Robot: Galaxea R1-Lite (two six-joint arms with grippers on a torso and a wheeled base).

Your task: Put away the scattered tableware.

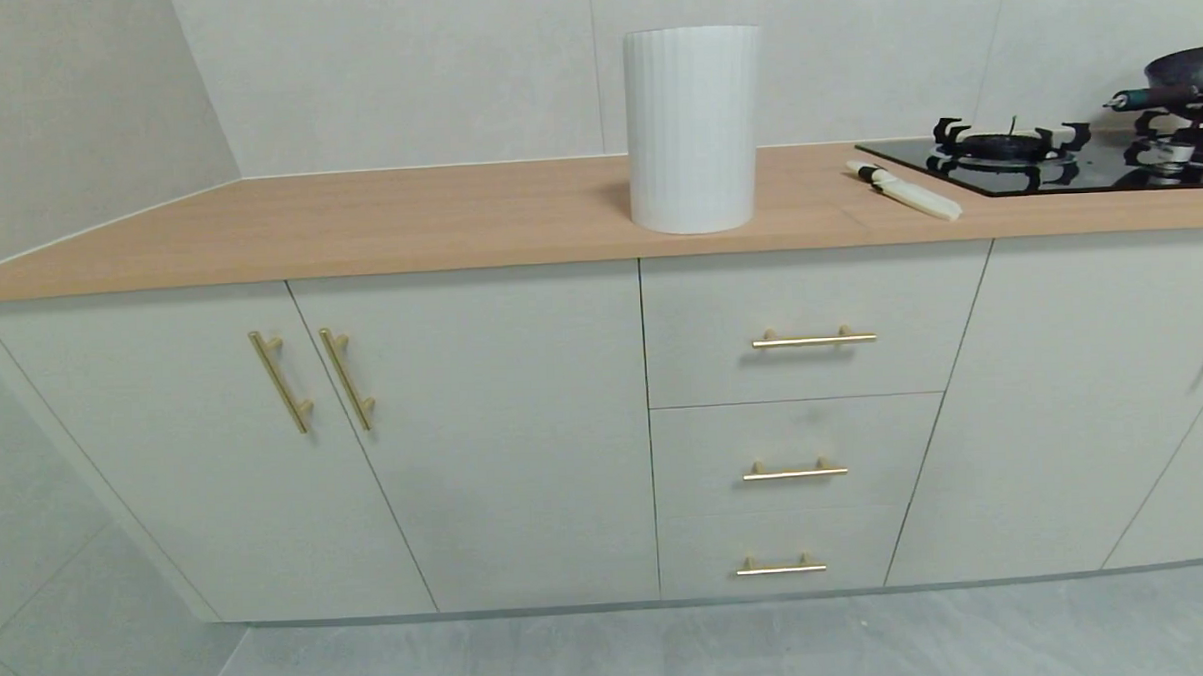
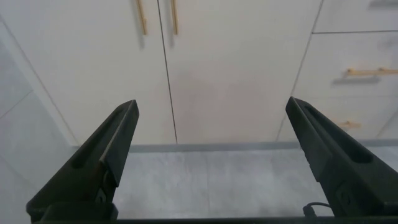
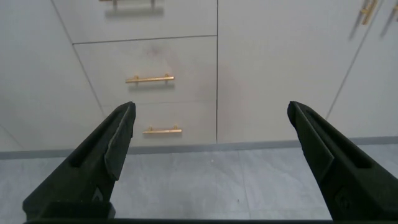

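Well above left end effector [image 2: 211, 104], right end effector [image 3: 210, 106]: knife [image 1: 902, 189] on countertop [image 1: 407, 220].

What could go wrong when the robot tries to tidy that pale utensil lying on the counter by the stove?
The pale utensil lies flat close to the hob, so a grasp might slip or shove it against the glass. The tall white container stands nearby, and an arm passing could tip it. Both the left gripper and right gripper are open and point level at the cabinet fronts; rising, they might catch the countertop edge.
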